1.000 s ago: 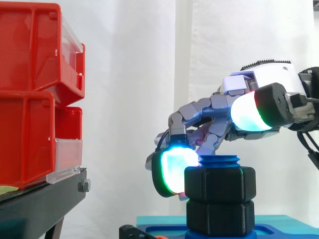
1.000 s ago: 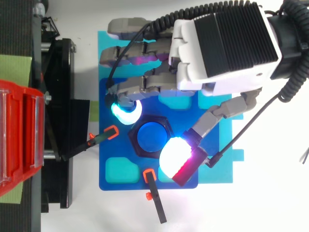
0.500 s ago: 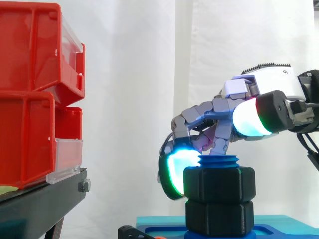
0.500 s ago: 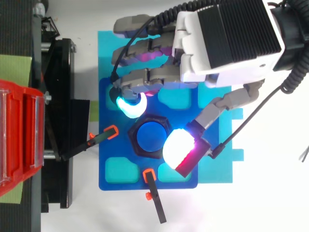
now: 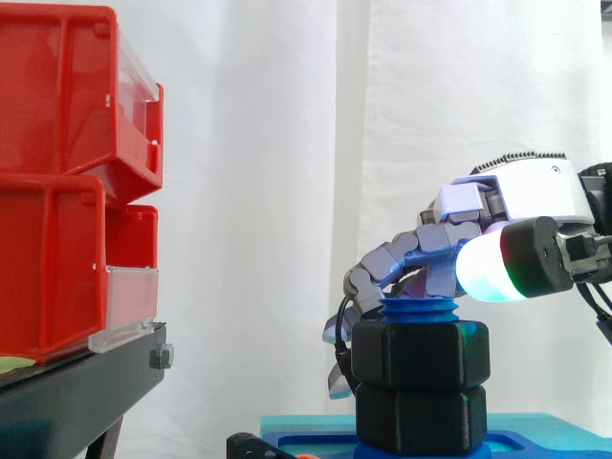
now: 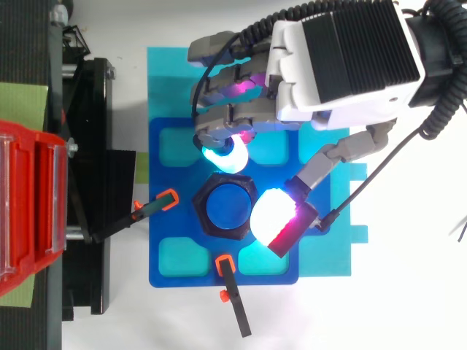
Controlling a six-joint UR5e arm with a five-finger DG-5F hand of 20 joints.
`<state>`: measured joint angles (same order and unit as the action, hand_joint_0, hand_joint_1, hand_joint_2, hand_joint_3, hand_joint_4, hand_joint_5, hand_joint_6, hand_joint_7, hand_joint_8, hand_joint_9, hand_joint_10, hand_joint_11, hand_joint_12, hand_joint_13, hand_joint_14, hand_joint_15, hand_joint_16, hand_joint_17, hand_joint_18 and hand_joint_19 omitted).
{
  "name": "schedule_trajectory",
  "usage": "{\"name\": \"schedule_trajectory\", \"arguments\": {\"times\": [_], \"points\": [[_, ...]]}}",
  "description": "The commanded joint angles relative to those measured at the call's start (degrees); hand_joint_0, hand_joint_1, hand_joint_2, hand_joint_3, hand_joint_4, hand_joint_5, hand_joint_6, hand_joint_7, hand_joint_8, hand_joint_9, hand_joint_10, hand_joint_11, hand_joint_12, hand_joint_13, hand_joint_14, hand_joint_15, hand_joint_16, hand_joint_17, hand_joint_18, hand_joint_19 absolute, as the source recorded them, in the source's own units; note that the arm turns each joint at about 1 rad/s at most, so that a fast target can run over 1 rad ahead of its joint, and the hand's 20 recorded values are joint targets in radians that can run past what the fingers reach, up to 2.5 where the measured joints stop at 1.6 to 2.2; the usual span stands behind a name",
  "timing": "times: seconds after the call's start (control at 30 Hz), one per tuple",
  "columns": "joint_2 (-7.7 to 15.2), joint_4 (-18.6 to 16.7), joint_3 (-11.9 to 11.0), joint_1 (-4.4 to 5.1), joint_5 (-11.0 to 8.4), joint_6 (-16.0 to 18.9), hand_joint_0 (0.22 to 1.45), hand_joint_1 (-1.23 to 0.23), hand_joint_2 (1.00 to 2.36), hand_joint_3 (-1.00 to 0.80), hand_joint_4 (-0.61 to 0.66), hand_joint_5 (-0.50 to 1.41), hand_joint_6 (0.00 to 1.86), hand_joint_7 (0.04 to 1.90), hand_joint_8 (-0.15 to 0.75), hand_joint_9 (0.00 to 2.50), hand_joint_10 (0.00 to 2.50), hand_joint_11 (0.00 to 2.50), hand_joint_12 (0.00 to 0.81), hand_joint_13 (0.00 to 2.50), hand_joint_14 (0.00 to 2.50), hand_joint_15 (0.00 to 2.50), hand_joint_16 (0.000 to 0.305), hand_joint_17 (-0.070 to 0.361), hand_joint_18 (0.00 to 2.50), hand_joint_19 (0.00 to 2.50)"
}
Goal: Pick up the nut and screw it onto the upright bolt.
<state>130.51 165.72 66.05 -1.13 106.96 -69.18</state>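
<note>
At the far left the red bins (image 5: 57, 182) sit stacked on the black stand (image 5: 81, 390), in front of the white curtain. To their right a dark blue fixture plate (image 6: 179, 248) lies on a lighter blue base (image 6: 332, 255) on the white worktop (image 6: 379, 313). Two small orange-tipped clamps, one (image 6: 155, 207) at the plate's left edge and one (image 6: 232, 299) at its near edge, point in towards the middle.

In the middle of the plate stands the blue bolt (image 5: 421, 311), upright, its threaded top just clear of a black hexagonal nut (image 5: 421, 354). The nut is already on the thread and rests against a second black hexagonal piece (image 5: 421, 418) below it.

The hand (image 6: 343, 58) reaches in from the right and hangs over and around the bolt's top. Whether it actually has hold of the nut I cannot tell from either view.

The nut looks like rigid moulded plastic: probably light, stiff and not fragile, with smooth faces that could slip under a turning load. It is best taken on two opposite flats of the hexagon rather than on the corners, low enough to stay clear of the thread. The push should be kept level so the nut does not bind.
</note>
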Motion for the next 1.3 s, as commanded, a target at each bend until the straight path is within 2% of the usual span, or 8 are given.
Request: {"name": "schedule_trajectory", "arguments": {"times": [0.0,0.2,0.47,0.87,1.0,1.1,1.2,1.27], "points": [[0.0,0.0,0.0,-0.01,0.00,0.0,0.49,-0.32,1.00,-0.50,0.15,0.07,0.50,1.39,0.282,1.34,0.00,0.09,0.339,0.67,0.00,0.00,0.038,0.086,0.34,0.00],[0.0,-0.2,0.0,-0.01,0.00,-0.1,0.49,-0.32,1.00,-0.50,0.14,0.07,0.50,1.40,0.278,1.36,0.00,0.10,0.336,0.70,0.00,0.00,0.038,0.085,0.37,0.01],[0.0,-0.2,0.0,-0.01,0.00,0.0,0.47,-0.36,1.00,-0.50,0.25,-0.07,0.50,0.98,0.305,1.15,0.00,0.12,0.376,0.60,0.00,0.00,0.045,0.101,0.29,0.02],[0.0,0.3,-1.8,-0.28,0.00,0.4,0.43,-0.32,1.00,-0.50,0.21,-0.14,0.50,0.80,0.304,0.90,0.00,0.04,0.410,0.45,0.00,0.00,0.053,0.120,0.14,0.00],[-0.1,2.5,-3.6,-0.28,0.18,0.4,0.42,-0.31,1.00,-0.50,0.20,-0.16,0.50,0.74,0.299,0.85,0.00,0.00,0.413,0.43,0.00,0.00,0.056,0.126,0.11,0.00],[-0.1,5.6,-6.5,-0.36,0.09,0.4,0.42,-0.32,1.00,-0.50,0.18,-0.17,0.50,0.70,0.300,0.81,0.00,0.00,0.414,0.40,0.00,0.00,0.058,0.130,0.09,0.00],[-0.2,10.1,-8.7,-0.72,0.09,0.1,0.42,-0.32,1.00,-0.50,0.18,-0.18,0.50,0.67,0.295,0.76,0.00,0.00,0.417,0.37,0.00,0.00,0.059,0.132,0.07,0.00],[-1.2,16.3,-10.4,-1.07,0.09,-1.2,0.41,-0.32,1.00,-0.50,0.17,-0.18,0.50,0.67,0.292,0.69,0.00,0.00,0.420,0.33,0.00,0.00,0.060,0.134,0.02,0.00]]}}
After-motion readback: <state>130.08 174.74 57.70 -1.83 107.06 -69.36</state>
